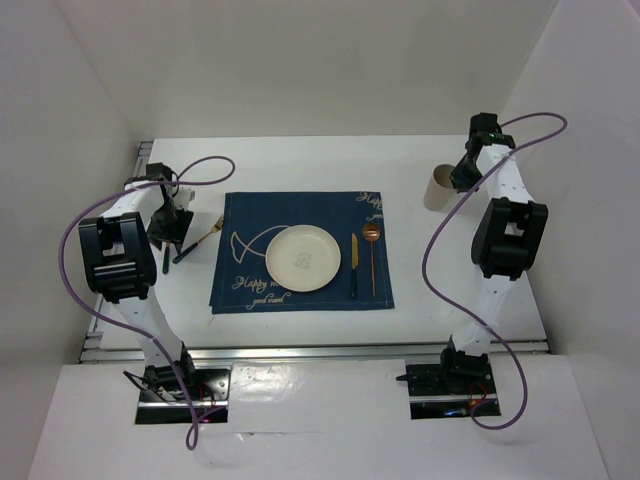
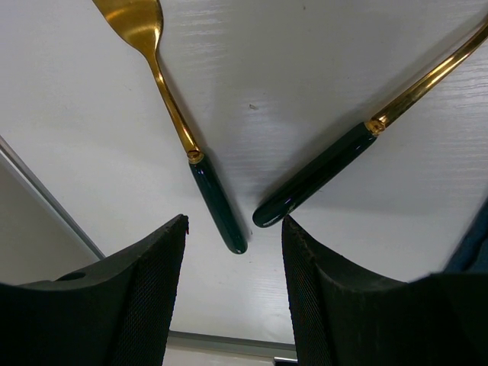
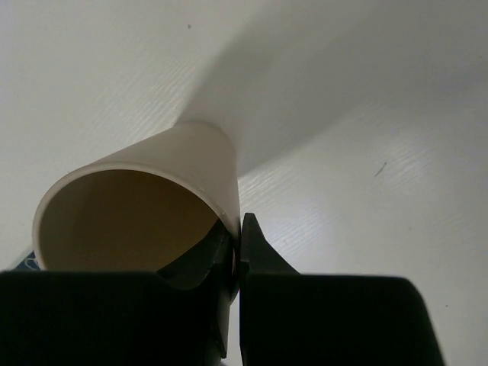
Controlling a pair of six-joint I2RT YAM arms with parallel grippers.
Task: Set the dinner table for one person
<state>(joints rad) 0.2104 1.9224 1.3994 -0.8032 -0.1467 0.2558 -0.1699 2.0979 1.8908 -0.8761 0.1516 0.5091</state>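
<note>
The white worktop [image 1: 300, 165] spans the enclosure beneath both arms. A navy placemat [image 1: 300, 300] lies at its centre and carries 1 cream plate [image 1: 303, 258], with a knife [image 1: 353, 266] and a spoon [image 1: 372, 255] just to the plate's right. A beige cup [image 3: 137, 183] stands far right, and the right jaws are closed tight on its wall. Left of the mat, the left jaws hang partly open and empty over a fork [image 2: 175, 122] and 1 more green-handled utensil [image 2: 320, 175].

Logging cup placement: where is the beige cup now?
The cup is right of the placemat's far right corner in the top view, its wall pinched by the right gripper.
</note>
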